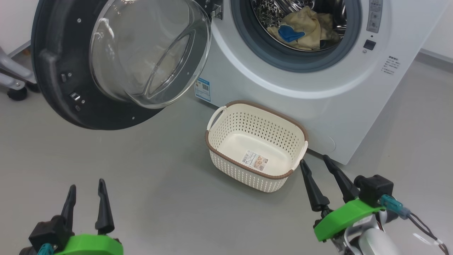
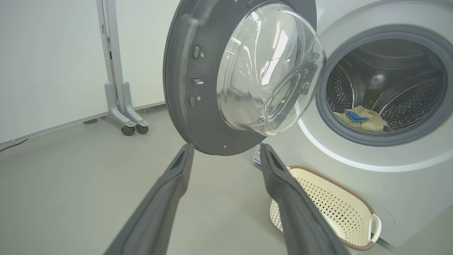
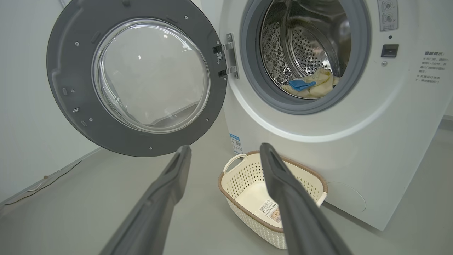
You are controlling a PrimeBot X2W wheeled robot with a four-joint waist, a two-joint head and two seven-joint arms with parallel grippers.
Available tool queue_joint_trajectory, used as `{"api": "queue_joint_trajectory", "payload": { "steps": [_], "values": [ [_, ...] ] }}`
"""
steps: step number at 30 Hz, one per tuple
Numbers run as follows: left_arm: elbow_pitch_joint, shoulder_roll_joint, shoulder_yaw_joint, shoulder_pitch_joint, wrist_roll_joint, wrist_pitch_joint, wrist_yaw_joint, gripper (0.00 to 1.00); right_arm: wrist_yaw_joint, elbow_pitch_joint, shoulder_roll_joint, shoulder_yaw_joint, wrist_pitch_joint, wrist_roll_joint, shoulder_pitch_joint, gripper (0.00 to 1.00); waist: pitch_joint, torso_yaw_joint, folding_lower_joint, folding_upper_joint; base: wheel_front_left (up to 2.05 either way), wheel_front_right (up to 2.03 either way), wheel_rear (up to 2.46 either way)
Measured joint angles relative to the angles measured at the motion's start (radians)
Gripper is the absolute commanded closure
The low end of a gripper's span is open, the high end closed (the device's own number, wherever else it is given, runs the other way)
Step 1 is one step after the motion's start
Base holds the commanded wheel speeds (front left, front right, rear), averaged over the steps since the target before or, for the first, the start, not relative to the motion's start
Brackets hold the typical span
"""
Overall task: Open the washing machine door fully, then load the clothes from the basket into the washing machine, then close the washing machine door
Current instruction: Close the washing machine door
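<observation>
We see the washing machine door (image 1: 53, 78) swung wide on its hinge (image 3: 226, 56), the clothes (image 1: 304, 30) lying in the drum (image 3: 304, 46) of the washing machine (image 1: 283, 95), and the basket (image 1: 247, 127) standing empty on the floor (image 1: 141, 170) just in front of it. Our left fingers (image 1: 103, 209) and right fingers (image 1: 311, 187) are both spread apart and grasp nothing. What remains, we judge, is the door. It looks stiff, hinged and fairly heavy, and should swing under a steady push on its dark rim at the side far from the hinge. The bulging glass bowl (image 1: 148, 53) looks slick, so we would keep off it. The blue sticker (image 1: 202, 89) on the washer front, the label (image 1: 254, 161) in the basket and the printed lines (image 1: 393, 65) beside the opening are too small for us to read.
</observation>
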Motion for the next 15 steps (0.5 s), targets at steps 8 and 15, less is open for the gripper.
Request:
{"api": "queue_joint_trajectory", "payload": {
  "steps": [8, 15],
  "values": [
    [0.001, 0.003, -0.006, 0.000, -0.010, 0.000, -0.001, 1.00, 0.000, -0.001, 0.000, -0.006, 0.000, 0.000, 0.000, 0.00, 0.002, 0.000, 0.0000, 0.0000, 0.00, 0.00, 0.00],
    [-0.025, 0.036, 0.022, -0.003, -0.043, 0.000, -0.010, 1.00, 0.000, -0.003, 0.000, -0.005, 0.000, -0.005, 0.000, 0.00, 0.027, -0.005, 0.0000, 0.0000, 0.00, 0.00, 0.00]
  ]
}}
